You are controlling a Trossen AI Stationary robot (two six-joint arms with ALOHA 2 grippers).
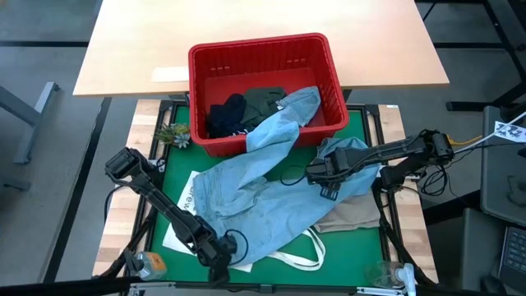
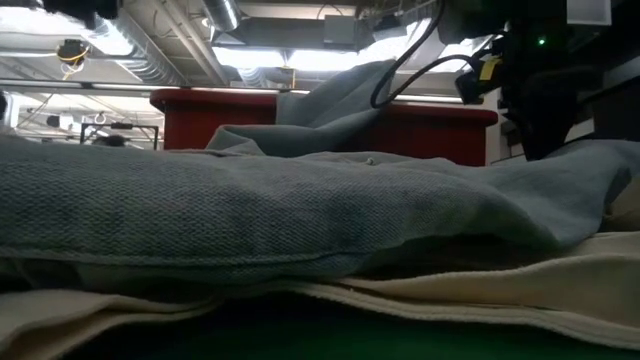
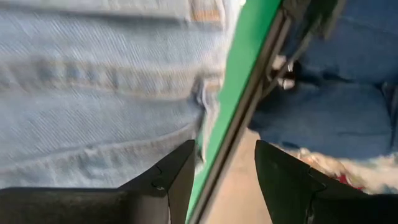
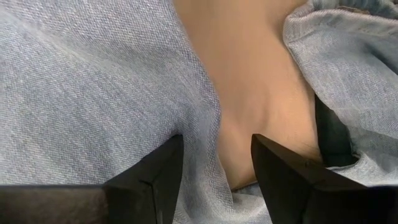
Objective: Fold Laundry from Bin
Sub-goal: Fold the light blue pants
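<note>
Spreading under everything: green worktop [image 1: 164,177], carrying one red bin [image 1: 265,59] at its far edge. Counting four garments: one pair of light blue jeans [image 1: 246,193] draping from bin rim down across the mat, faded, seamed, rumpled; one beige cloth [image 1: 349,215] lying beneath them beside the right arm; two dark pieces [image 1: 246,107] sitting inside the bin. Counting two pincers: left pincer [image 3: 224,177] hovering at the jeans' near edge, fingers apart; right pincer [image 4: 214,165] hovering over jeans and beige cloth, fingers apart, gripping nothing.

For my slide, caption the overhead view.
Both open grippers, left and right, over jeans trailing from the red bin.
</note>
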